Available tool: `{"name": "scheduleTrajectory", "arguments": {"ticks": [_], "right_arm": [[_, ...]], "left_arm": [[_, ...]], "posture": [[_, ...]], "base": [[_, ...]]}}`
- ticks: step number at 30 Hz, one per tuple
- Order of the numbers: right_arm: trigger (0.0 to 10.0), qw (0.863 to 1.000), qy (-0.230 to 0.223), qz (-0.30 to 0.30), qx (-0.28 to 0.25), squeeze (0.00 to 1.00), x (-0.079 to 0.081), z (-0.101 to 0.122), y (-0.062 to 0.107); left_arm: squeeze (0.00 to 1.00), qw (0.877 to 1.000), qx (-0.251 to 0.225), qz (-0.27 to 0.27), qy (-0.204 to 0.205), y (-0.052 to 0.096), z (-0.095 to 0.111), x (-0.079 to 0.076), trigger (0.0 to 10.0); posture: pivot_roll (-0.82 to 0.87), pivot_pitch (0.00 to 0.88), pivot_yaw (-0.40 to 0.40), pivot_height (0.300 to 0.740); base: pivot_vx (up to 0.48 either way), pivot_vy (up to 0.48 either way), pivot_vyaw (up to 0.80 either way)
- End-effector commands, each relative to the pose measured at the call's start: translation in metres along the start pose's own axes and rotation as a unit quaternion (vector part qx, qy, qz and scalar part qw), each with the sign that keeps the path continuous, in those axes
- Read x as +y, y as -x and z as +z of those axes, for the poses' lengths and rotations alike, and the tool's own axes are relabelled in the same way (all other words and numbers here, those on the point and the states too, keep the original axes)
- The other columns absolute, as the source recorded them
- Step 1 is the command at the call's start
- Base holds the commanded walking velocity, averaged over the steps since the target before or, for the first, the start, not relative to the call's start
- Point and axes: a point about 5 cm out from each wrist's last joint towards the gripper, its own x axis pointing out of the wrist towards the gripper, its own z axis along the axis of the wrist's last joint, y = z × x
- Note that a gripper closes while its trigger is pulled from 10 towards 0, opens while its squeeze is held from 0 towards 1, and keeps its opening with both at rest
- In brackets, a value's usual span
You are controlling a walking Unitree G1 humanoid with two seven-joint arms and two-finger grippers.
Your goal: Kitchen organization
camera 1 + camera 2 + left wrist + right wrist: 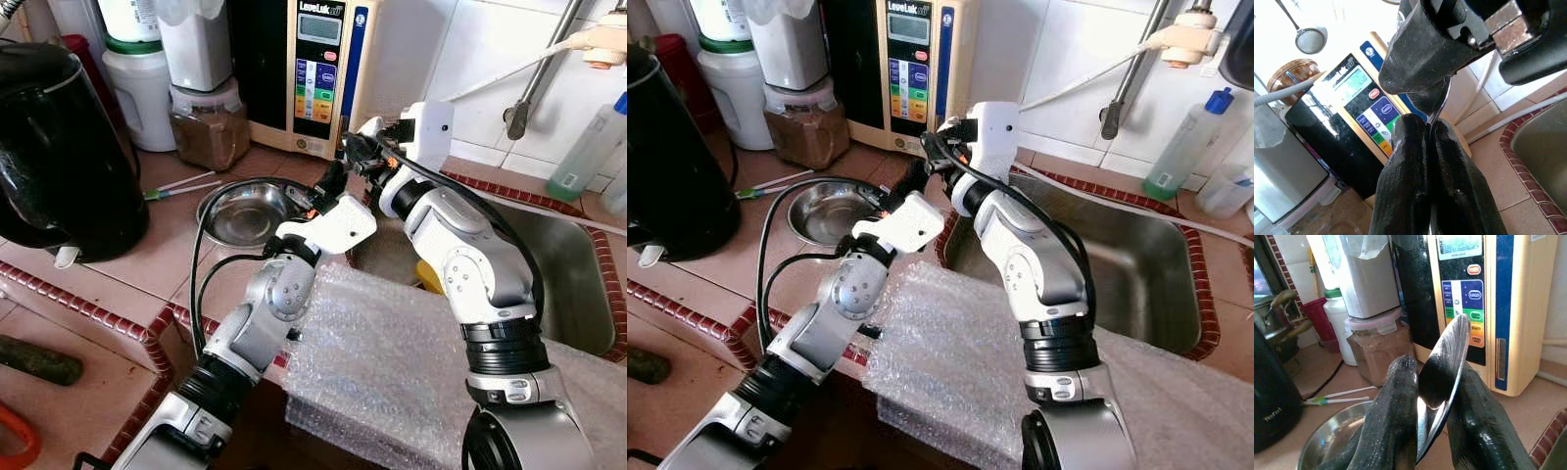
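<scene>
Spoon (1447, 364), pinched by both hands

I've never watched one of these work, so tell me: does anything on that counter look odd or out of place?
Yes: both pincers grip one shiny metal spoon at once, to the right of the round steel bowl. A sheet of clear bubble wrap also drapes over the counter's front edge by the sink.

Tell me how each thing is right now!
Spoon: held by both claws, to the right of the bowl.
Left claw: shut on the spoon.
Right claw: shut on the spoon.
Bowl: upright on the counter, empty.
Jar: lid on, brown powder inside.
Bubble wrap: draped over the counter's edge.
</scene>
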Motion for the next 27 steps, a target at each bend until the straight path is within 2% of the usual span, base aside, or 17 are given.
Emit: {"name": "scheduleTrajectory", "arguments": {"ticks": [1, 2, 3, 4, 5, 14, 17, 23, 27], "right_arm": [[0.0, 0.995, 0.002, -0.1, -0.02, 0.0, -0.042, 0.014, 0.013], [0.0, 0.995, 0.001, -0.101, -0.021, 0.0, -0.042, 0.015, 0.013], [0.0, 0.995, -0.001, -0.101, -0.02, 0.0, -0.042, 0.015, 0.013], [0.0, 0.995, -0.003, -0.101, -0.02, 0.0, -0.042, 0.015, 0.013], [0.0, 0.995, -0.004, -0.102, -0.019, 0.0, -0.043, 0.015, 0.013], [0.0, 0.994, -0.007, -0.107, -0.018, 0.0, -0.045, 0.014, 0.014], [0.0, 0.993, -0.005, -0.114, -0.02, 0.0, -0.047, 0.014, 0.015], [0.0, 0.99, 0.021, -0.138, -0.022, 0.0, -0.056, 0.011, 0.017], [0.0, 0.987, 0.041, -0.157, -0.018, 0.0, -0.063, 0.006, 0.02]], "left_arm": [[0.0, 0.996, 0.066, 0.062, 0.0, 0.007, -0.031, 0.025, 10.0], [0.0, 0.996, 0.067, 0.056, 0.017, 0.007, -0.031, 0.025, 10.0], [0.49, 0.996, 0.066, 0.052, 0.028, 0.007, -0.031, 0.024, 10.0], [0.49, 0.996, 0.066, 0.05, 0.033, 0.007, -0.031, 0.023, 10.0], [1.0, 0.996, 0.066, 0.047, 0.041, 0.007, -0.03, 0.023, 10.0], [1.0, 0.995, 0.065, 0.037, 0.065, 0.008, -0.03, 0.019, 10.0], [1.0, 0.995, 0.046, 0.014, 0.088, 0.008, -0.024, 0.014, 10.0], [1.0, 0.989, 0.016, -0.037, 0.14, 0.011, -0.016, 0.008, 10.0], [1.0, 0.987, 0.011, -0.055, 0.153, 0.014, -0.015, 0.007, 10.0]], "posture": [[-0.07, 0.041, -0.019, 0.74], [-0.07, 0.041, -0.019, 0.74], [-0.07, 0.041, -0.019, 0.74], [-0.07, 0.041, -0.019, 0.74], [-0.07, 0.041, -0.018, 0.74], [-0.07, 0.041, -0.018, 0.74], [-0.06, 0.041, -0.017, 0.74], [-0.06, 0.042, -0.016, 0.74], [-0.06, 0.04, -0.018, 0.74]], "base": [[0.0, 0.0, 0.0], [0.0, 0.0, 0.0], [0.0, 0.0, 0.0], [0.0, 0.0, 0.0], [0.0, 0.0, 0.0], [0.0, 0.0, 0.0], [0.0, 0.0, 0.0], [0.0, 0.0, 0.0], [0.0, 0.0, 0.0]]}}
